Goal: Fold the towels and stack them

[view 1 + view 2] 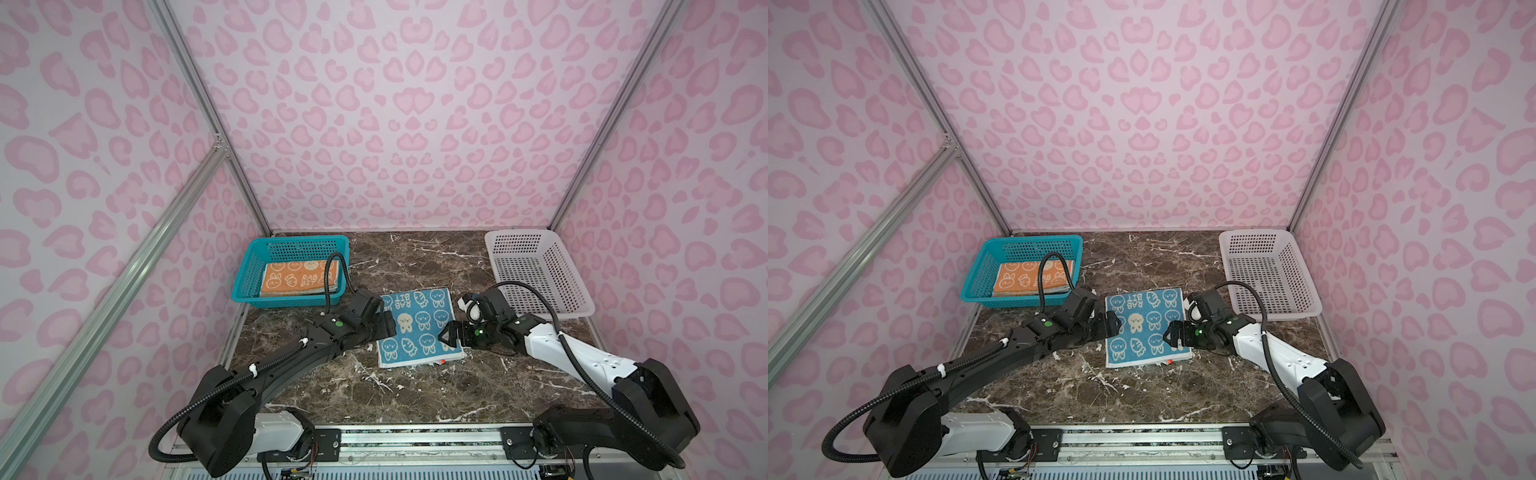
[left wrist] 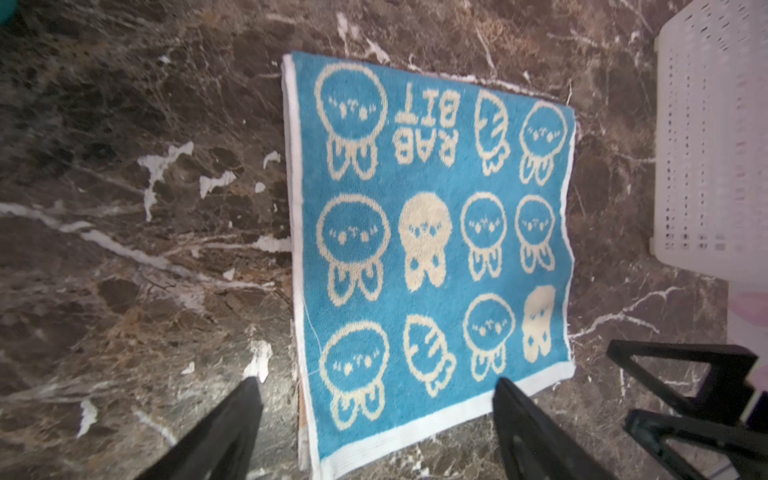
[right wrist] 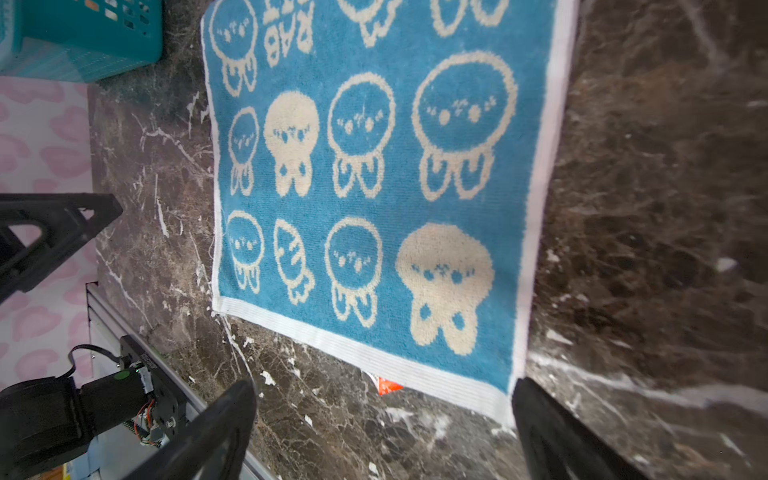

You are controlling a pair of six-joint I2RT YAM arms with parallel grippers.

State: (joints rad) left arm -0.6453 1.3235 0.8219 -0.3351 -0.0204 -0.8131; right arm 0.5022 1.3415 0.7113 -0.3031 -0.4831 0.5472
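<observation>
A blue towel [image 1: 417, 328] [image 1: 1146, 328] with white rabbit drawings lies flat on the marble table [image 1: 415, 395], between my two grippers. My left gripper [image 1: 388, 324] [image 2: 376, 388] hovers open over its left edge and holds nothing. At the towel's right near corner my right gripper [image 1: 449, 336] [image 3: 382, 388] is open and empty too. In both wrist views the towel [image 2: 428, 257] [image 3: 374, 187] is free of the fingers. An orange towel [image 1: 291, 280] [image 1: 1025, 279] with white rabbits lies folded in the teal basket [image 1: 291, 243].
A white perforated basket [image 1: 536, 270] [image 2: 706, 145] stands at the back right with nothing in it. The teal basket [image 1: 1025, 245] stands at the back left. A small orange tag [image 3: 388, 386] sticks out from under the blue towel's near edge.
</observation>
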